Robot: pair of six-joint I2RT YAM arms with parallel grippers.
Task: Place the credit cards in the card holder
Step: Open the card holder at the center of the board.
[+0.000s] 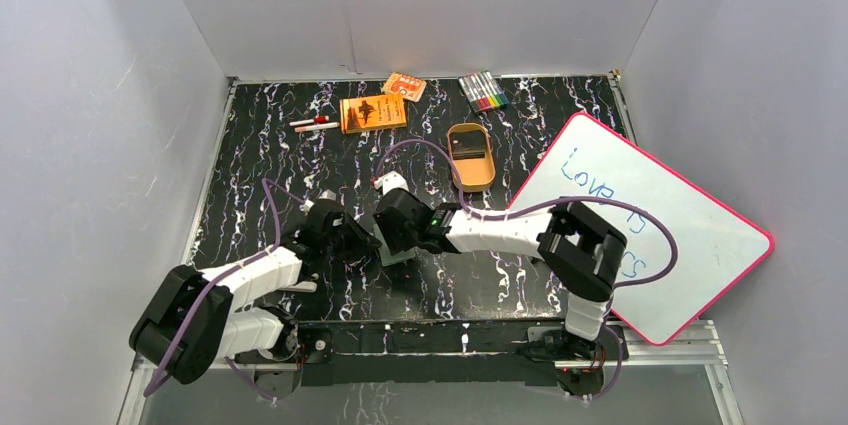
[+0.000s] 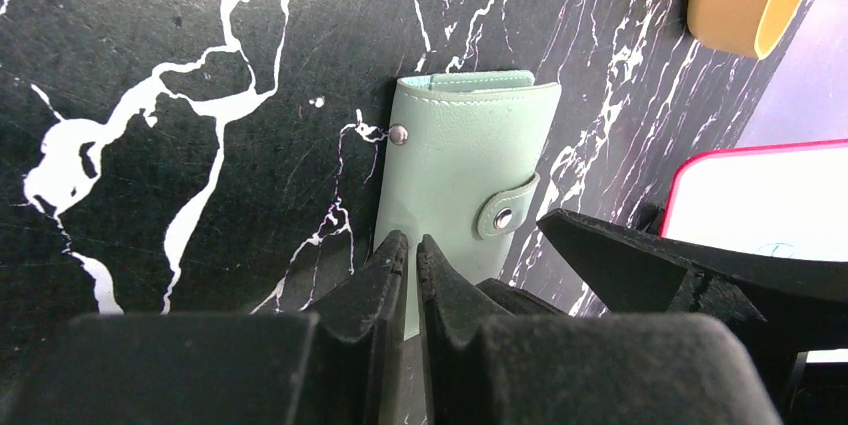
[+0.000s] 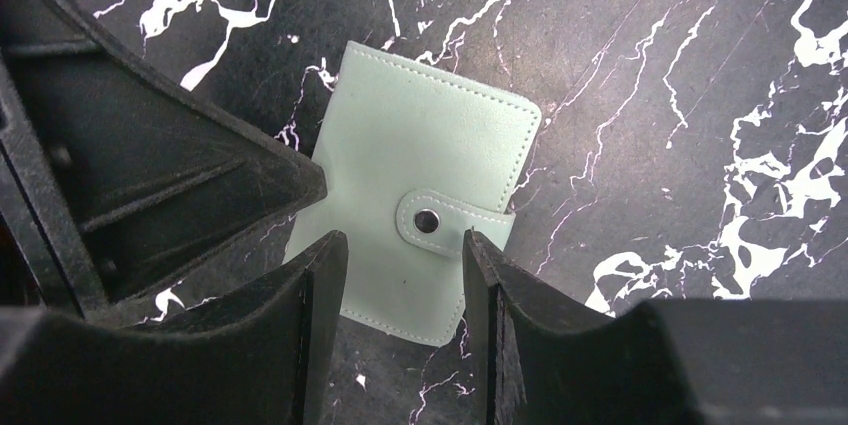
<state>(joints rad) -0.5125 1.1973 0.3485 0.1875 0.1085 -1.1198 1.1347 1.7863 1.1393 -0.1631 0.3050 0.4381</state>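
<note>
The sage-green card holder (image 2: 465,160) lies folded on the black marble table, its snap tab (image 2: 505,213) wrapped round the right edge. It also shows in the right wrist view (image 3: 400,145) and as a small patch in the top view (image 1: 397,253). My left gripper (image 2: 412,245) is shut, with its tips at the holder's near left edge. My right gripper (image 3: 405,245) is open, and its fingers straddle the holder's near end beside the tab. One right finger (image 2: 620,255) reaches in from the right in the left wrist view. I can make out dark cards in the golden tin.
A golden oval tin (image 1: 470,157) with dark cards inside stands behind the arms. An orange booklet (image 1: 373,112), a small orange pack (image 1: 403,86), markers (image 1: 483,91) and pens (image 1: 313,123) lie at the back. A pink-framed whiteboard (image 1: 650,225) fills the right.
</note>
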